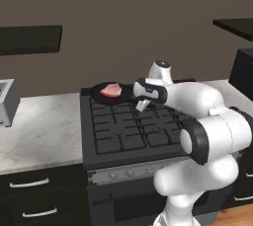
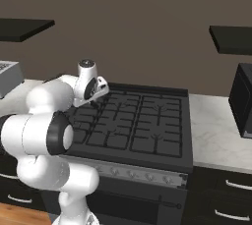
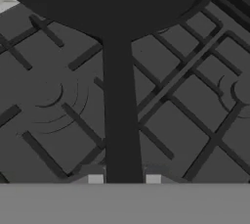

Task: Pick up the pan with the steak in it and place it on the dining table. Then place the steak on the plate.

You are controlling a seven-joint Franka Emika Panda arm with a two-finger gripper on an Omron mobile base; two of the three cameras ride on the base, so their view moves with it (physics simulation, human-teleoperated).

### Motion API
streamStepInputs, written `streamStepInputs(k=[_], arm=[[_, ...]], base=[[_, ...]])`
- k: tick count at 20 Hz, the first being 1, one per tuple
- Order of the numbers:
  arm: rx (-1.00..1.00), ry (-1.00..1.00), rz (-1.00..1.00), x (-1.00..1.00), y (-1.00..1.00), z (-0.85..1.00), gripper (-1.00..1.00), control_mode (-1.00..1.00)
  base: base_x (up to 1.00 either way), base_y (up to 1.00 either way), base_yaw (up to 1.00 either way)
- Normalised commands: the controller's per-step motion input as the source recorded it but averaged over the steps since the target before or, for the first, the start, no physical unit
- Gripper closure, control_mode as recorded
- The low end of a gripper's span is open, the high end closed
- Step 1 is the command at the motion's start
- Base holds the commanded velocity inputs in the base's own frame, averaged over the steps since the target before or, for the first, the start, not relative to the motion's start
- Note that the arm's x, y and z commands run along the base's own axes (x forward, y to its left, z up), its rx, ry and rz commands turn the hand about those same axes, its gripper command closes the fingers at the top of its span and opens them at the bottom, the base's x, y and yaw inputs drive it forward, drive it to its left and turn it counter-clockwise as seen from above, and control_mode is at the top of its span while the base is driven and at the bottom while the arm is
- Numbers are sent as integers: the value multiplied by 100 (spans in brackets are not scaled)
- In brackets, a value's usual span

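Closest in the hand view, the end effector (image 3: pixel 124 179) is clamped on the pan (image 1: pixel 111 93) handle — fingertips either side. Steak (image 1: pixel 110 90) lies inside the pan — over the stove (image 1: pixel 133 126) grates.

One pan (image 1: pixel 111 93) holding one steak (image 1: pixel 110 90), at the stove's (image 1: pixel 128 131) eleven o'clock corner. One stove with six burners. One counter (image 1: pixel 39 129) at nine o'clock carrying one grey appliance (image 1: pixel 6 102). One black microwave (image 2: pixel 242 101) at three o'clock.
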Motion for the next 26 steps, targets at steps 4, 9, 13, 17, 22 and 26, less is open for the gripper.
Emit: streamStepInputs(k=[4, 9, 13, 17, 22, 26], arm=[[-3, -1, 13, -99, -9, 43, 100, -100], [-4, -2, 16, -100, -12, 36, 100, -100], [-3, -6, 15, -97, -18, 28, 100, -100], [0, -9, 16, -91, -21, 19, 100, -100], [0, -6, 19, -87, -23, 16, 100, -100], [0, -3, 24, -77, -23, 8, 100, -100]], base=[[0, 0, 0], [0, 0, 0], [0, 0, 0], [0, 0, 0], [0, 0, 0], [0, 0, 0]])
